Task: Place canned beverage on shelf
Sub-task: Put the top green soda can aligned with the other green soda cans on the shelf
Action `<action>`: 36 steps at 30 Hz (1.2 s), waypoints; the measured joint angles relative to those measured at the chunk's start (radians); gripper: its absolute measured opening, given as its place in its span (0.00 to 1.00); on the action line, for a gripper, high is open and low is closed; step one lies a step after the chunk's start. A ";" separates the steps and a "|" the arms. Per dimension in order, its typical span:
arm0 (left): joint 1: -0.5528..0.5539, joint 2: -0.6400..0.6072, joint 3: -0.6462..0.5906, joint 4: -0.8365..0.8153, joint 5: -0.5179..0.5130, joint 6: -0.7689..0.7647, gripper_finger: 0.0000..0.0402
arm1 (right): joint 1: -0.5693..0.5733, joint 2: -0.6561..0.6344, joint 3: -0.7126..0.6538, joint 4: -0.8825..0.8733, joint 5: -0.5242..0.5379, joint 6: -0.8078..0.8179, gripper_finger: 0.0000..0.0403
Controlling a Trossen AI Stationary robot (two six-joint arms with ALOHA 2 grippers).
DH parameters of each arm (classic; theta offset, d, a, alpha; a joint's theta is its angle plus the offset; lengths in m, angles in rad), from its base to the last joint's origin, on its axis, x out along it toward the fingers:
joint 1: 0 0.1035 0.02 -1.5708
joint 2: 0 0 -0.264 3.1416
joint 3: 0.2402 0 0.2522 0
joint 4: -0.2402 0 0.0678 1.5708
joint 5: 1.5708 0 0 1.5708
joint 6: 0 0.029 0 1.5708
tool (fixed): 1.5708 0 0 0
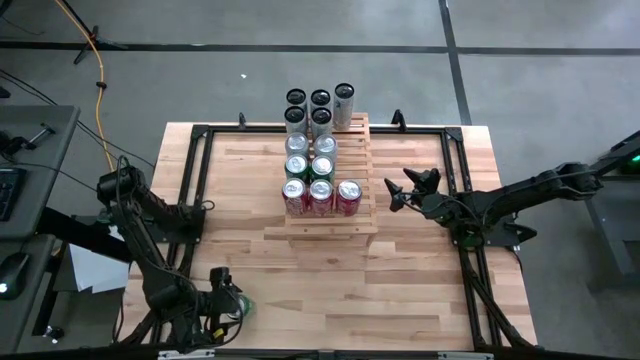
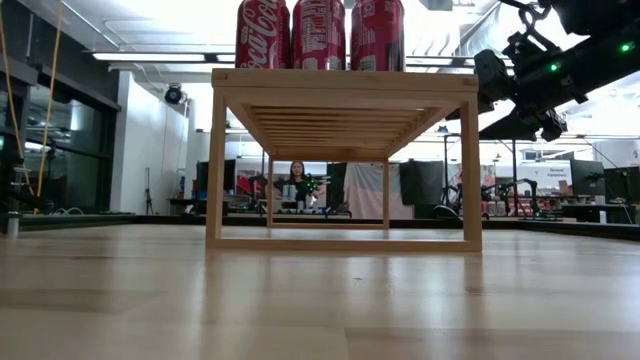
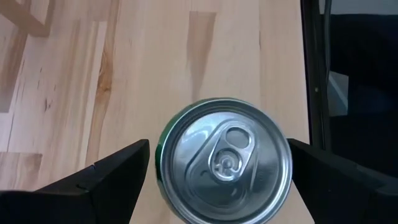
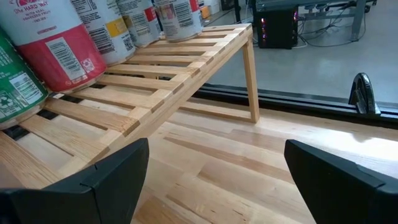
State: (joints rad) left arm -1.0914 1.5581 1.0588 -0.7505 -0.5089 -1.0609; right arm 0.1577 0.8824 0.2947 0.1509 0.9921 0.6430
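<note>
A green canned beverage (image 3: 224, 162) stands upright on the wooden table near its front left corner (image 1: 238, 306), silver top and pull tab facing up. My left gripper (image 3: 217, 144) hangs over it, open, pointing steeply down, one finger on each side of the can's top without touching it. The shelf (image 1: 330, 218), a flat rack of pale slats, stands mid-table and carries rows of red, green, silver and black cans. Beside the shelf's right side my right gripper (image 1: 396, 190) waits open, holding nothing; the right wrist view shows the slats (image 4: 143, 81) just ahead of it.
Black frame rails (image 1: 196, 160) run along the table's left, right and far sides. Three red cans (image 2: 320, 35) stand in the shelf's front row. Bare tabletop (image 1: 340, 290) lies between the green can and the shelf. A person (image 2: 296, 178) sits far off in the room.
</note>
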 joint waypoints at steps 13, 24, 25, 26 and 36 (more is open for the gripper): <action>0.019 -0.008 0.008 -0.007 0.048 0.056 0.69 | 0.000 0.003 0.000 0.013 -0.041 0.004 0.89; 0.027 -0.084 0.274 -0.011 -0.176 0.545 0.69 | 0.000 0.003 0.000 0.139 -0.101 -0.104 0.89; 0.035 -0.091 0.306 -0.004 -0.223 0.626 0.69 | 0.000 0.003 0.000 0.140 -0.105 -0.105 0.89; 0.047 -0.098 0.338 -0.003 -0.268 0.711 0.69 | 0.000 0.003 0.000 0.139 -0.106 -0.105 0.89; 0.497 -0.117 0.625 0.012 -0.345 1.272 0.69 | 0.000 0.003 0.000 0.134 -0.135 -0.109 0.89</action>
State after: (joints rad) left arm -0.5941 1.4406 1.6839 -0.7389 -0.8543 0.2116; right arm 0.1576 0.8852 0.2951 0.2853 0.8571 0.5337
